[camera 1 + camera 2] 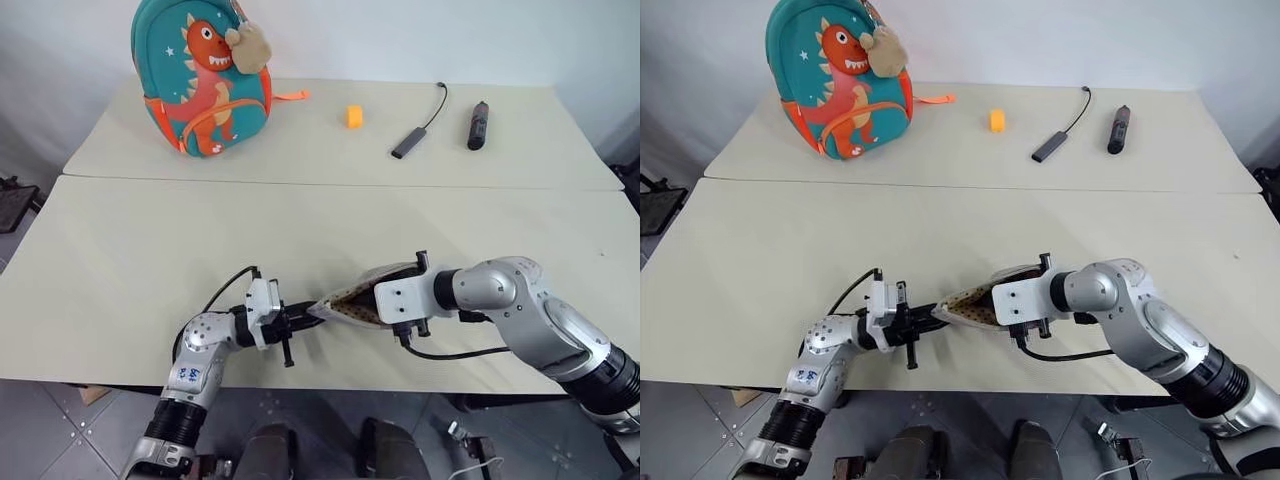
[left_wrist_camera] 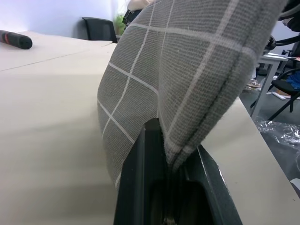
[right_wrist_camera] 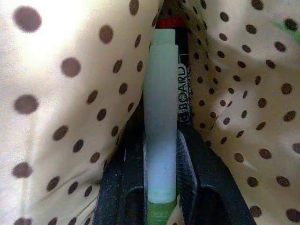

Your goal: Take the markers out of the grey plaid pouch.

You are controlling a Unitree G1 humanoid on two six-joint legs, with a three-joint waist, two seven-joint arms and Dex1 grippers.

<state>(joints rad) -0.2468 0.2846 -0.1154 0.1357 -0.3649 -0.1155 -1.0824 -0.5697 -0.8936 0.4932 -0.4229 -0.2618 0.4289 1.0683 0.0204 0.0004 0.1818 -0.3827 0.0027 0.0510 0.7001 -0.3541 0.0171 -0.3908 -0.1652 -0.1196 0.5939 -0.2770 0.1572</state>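
Two tools at one grey plaid pouch [image 1: 352, 303], near the front edge of the tabletop [image 1: 150, 260].

The left tool [image 1: 305, 318] is clamped tight on the pouch's end, the plaid cloth pinched between its two black fingers [image 2: 140, 187]. The right tool [image 3: 161, 183] reaches into the pouch's open mouth, against the pale dotted lining [image 3: 61, 93]; its two fingers sit closed against one marker [image 3: 161, 122] with a pale barrel and green end. A second marker with a red end [image 3: 183, 65] lies just behind it. On the far tabletop: one teal dinosaur backpack [image 1: 202, 75], one small orange block [image 1: 354, 116], one grey stick with a black cord [image 1: 408, 142], one thick dark cylinder [image 1: 478, 126].
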